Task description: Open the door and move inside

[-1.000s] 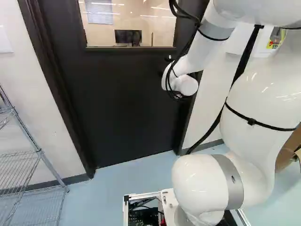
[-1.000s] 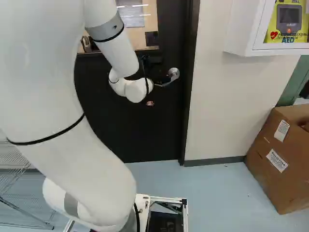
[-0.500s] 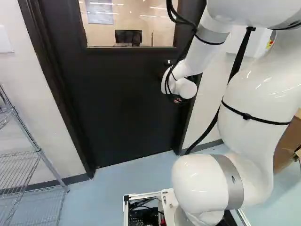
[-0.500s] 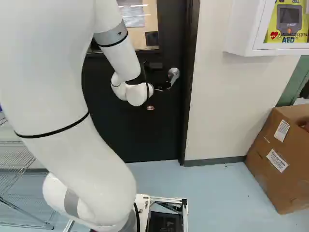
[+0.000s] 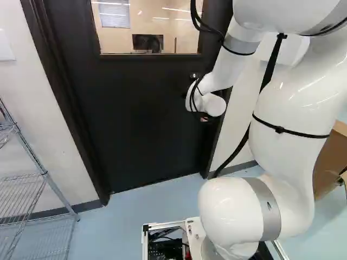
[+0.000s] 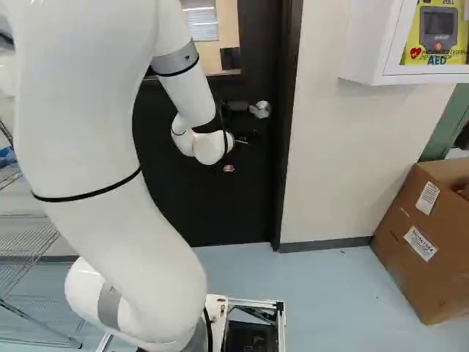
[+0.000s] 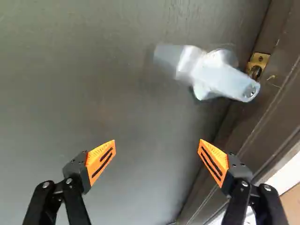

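The dark door (image 5: 146, 119) stands in its frame, with a window in its upper part. My gripper (image 6: 248, 139) is in front of it, just below the silver lever handle (image 6: 260, 110) in the right base view. From the wrist, the gripper (image 7: 157, 157) is open, its orange-padded fingers wide apart with nothing between them. The handle (image 7: 215, 77) lies ahead of the fingers, off toward the door frame, untouched and blurred. A brass plate (image 7: 258, 62) shows on the frame beside it. Whether the door is unlatched, I cannot tell.
A wire shelf (image 5: 40, 181) stands left of the door. On the wall to the right hangs a white cabinet (image 6: 366, 44) with a yellow device inside. Below it a cardboard box (image 6: 418, 227) rests on the blue floor (image 6: 330, 293). The dark door frame (image 6: 288, 132) borders the opening.
My gripper has dropped away from the handle in the right base view. The handle's lever, tilted down before, has swung up to about level. The base and door show no shift.
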